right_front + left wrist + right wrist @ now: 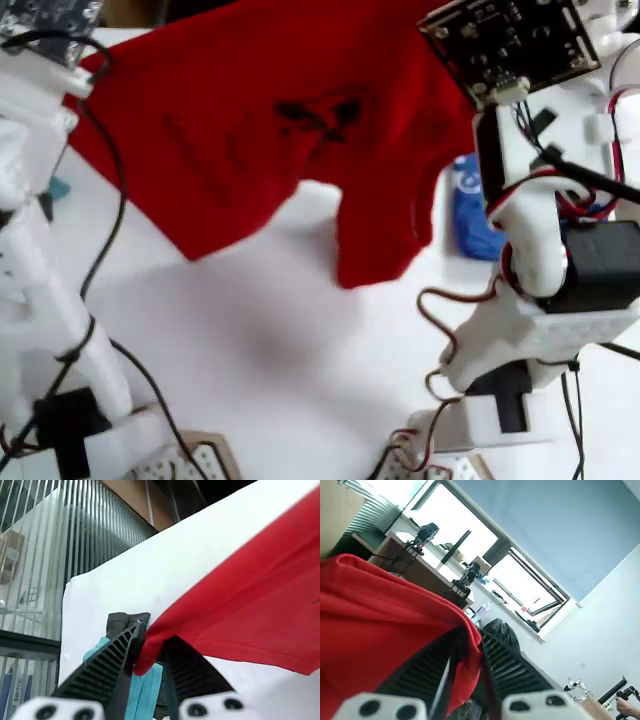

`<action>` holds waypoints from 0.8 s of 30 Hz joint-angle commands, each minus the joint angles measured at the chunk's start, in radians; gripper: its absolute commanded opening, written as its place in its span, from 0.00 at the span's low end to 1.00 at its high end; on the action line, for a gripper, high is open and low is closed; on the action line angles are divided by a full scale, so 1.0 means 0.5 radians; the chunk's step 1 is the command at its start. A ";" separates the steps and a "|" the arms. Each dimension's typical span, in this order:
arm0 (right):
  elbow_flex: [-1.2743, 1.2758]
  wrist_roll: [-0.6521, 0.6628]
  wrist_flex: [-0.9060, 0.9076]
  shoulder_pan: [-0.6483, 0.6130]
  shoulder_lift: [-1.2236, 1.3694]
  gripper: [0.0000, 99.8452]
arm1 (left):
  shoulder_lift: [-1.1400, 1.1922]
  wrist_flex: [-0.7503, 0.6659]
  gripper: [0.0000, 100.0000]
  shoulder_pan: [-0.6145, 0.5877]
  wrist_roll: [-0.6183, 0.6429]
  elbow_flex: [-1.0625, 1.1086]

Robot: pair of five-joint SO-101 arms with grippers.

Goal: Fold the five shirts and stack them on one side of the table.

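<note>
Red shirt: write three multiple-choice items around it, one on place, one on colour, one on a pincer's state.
1. Where is the red shirt relative to the table?
A. Folded flat on it.
B. Held up above it.
C. Under it.
2. What colour is the item lying by the shirt's hanging sleeve?
A. Blue.
B. Yellow.
C. Black.
3. The left pincer is:
A. open and empty.
B. shut on the red shirt.
C. shut on a cup.
Key: B, wrist views show its edge pinched, lifted; A, the high view shows blue; B, red fabric is clamped in it.
</note>
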 commanded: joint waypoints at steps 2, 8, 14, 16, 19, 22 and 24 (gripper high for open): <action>-0.021 0.012 0.112 -0.063 -0.161 0.02 | -0.110 0.058 0.03 -0.117 -0.018 0.014; -0.009 0.009 0.293 -0.176 -0.437 0.02 | -0.457 0.126 0.03 -0.123 -0.021 0.017; 0.000 0.006 0.327 -0.173 -0.692 0.02 | -0.727 0.212 0.03 -0.123 -0.021 0.017; 0.000 0.006 0.333 -0.173 -0.741 0.02 | -0.758 0.224 0.03 -0.123 -0.021 0.017; 0.000 0.006 0.400 -0.173 -0.744 0.02 | -0.755 0.224 0.03 -0.123 -0.021 0.023; 0.061 0.000 0.468 -0.173 -0.664 0.02 | -0.752 0.178 0.03 -0.117 -0.025 0.155; 0.132 -0.006 0.493 -0.176 -0.600 0.02 | -0.752 0.110 0.03 -0.114 -0.025 0.287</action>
